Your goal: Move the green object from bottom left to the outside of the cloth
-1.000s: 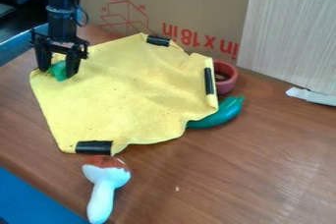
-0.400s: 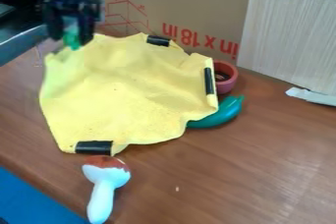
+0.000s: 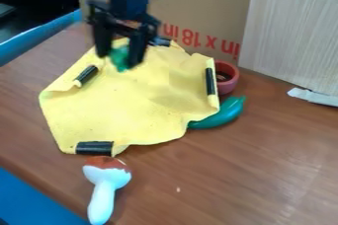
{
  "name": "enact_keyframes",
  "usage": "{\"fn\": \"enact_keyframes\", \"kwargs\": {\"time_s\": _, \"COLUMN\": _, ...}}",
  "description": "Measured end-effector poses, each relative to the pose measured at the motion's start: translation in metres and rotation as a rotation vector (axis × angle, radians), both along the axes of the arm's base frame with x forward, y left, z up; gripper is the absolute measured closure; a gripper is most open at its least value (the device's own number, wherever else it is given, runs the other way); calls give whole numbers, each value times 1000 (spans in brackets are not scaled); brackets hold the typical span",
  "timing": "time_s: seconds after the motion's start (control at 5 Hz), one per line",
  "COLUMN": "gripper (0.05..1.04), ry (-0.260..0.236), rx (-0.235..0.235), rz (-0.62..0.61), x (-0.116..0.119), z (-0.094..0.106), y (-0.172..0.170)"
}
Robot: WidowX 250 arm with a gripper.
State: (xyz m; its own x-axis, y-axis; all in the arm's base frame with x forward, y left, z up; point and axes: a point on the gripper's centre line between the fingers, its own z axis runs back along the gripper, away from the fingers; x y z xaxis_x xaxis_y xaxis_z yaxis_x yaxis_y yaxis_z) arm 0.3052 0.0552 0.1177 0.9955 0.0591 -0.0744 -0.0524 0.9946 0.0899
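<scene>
Snugly between the jaws of the gripper (image 3: pixel 117 60), tight on it, the green object (image 3: pixel 120 57) over the yellow cloth (image 3: pixel 125 100).

Matt cloth (image 3: pixel 132 105) on smooth, wood-look table (image 3: pixel 251 169)
The cloth looks soft and faintly rough, the table lightly glossy. The curved teal object (image 3: pixel 228 113) has a glossy, plastic-like skin; the backdrop (image 3: pixel 191 2) is matt cardboard, the upright panel (image 3: pixel 290 36) wood-grained.
</scene>
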Motion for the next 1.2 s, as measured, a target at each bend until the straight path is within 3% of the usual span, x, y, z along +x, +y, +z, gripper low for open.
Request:
{"fn": "enact_keyframes", "kwargs": {"time_s": 0.4, "gripper": 331, "ry": 48, "rx": 28, "rz": -171, "x": -38, "z": -18, "y": -98}}
{"fn": "enact_keyframes", "kwargs": {"time_s": 0.6, "gripper": 331, "ry": 25, "rx": 67, "rz": -245, "x": -50, "z": -34, "y": -146}}
{"fn": "enact_keyframes", "kwargs": {"time_s": 0.8, "gripper": 331, "ry": 58, "rx": 130, "rz": -305, "x": -57, "z": -66, "y": -191}}
{"fn": "enact_keyframes", "kwargs": {"time_s": 1.0, "gripper": 331, "ry": 79, "rx": 157, "rz": -291, "x": -44, "z": -92, "y": -216}}
{"fn": "enact_keyframes", "kwargs": {"time_s": 1.2, "gripper": 331, "ry": 57, "rx": 164, "rz": -276, "x": -29, "z": -100, "y": -222}}
